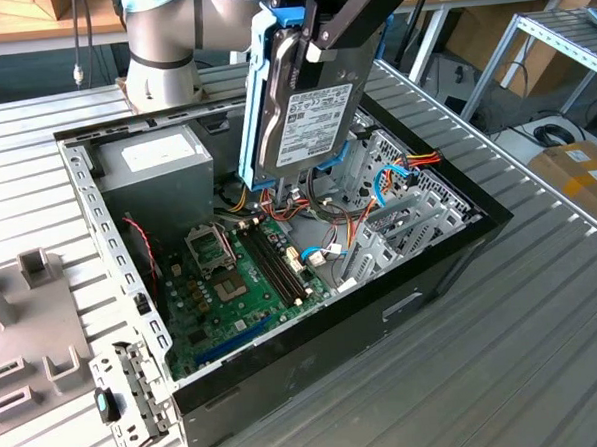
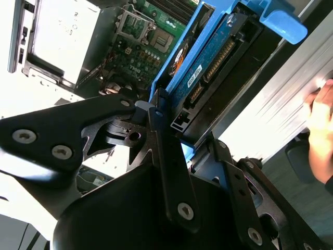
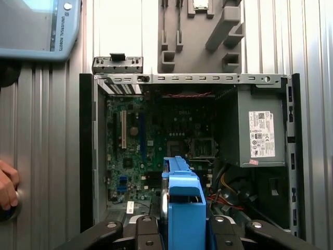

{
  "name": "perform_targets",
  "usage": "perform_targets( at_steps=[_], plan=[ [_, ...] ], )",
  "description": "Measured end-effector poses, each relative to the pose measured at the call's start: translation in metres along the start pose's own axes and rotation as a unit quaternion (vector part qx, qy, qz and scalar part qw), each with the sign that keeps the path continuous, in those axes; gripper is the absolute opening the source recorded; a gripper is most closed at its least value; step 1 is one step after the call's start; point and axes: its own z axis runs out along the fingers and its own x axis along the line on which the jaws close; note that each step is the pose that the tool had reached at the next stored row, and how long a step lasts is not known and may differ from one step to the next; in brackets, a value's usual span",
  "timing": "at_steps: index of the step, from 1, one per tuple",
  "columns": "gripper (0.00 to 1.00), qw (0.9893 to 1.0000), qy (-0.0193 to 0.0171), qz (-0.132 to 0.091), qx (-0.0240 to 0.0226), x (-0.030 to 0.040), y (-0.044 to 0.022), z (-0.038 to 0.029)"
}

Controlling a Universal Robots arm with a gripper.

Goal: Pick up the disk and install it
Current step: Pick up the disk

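At the exterior view's left a grey fixture plate (image 1: 24,328) lies on the slatted table (image 1: 526,352), beside the open computer case (image 1: 315,353). Inside it, the power supply (image 1: 160,166) sits at the back and the motherboard (image 1: 231,277) on the floor. Over the middle hangs the disk (image 1: 308,118), on edge, above the board and touching nothing of the case. It looks to me a stiff, dense slab, fragile if knocked. Its blue rails seem the safest hold, away from the label face and connectors. The gripper (image 1: 317,37) has its jaws drawn in narrow, clamped on the disk's upper end. Further right stands the drive cage (image 1: 398,203). In the second wrist view a person's hand (image 2: 322,117) is near the table's side.
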Motion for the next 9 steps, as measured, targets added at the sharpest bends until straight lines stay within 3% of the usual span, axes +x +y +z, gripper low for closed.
perform_targets(
  at_steps=[9],
  plan=[
    [0.37,1.0,0.0002,0.0,0.0,0.0006,-0.0047,0.0003]
  ],
)
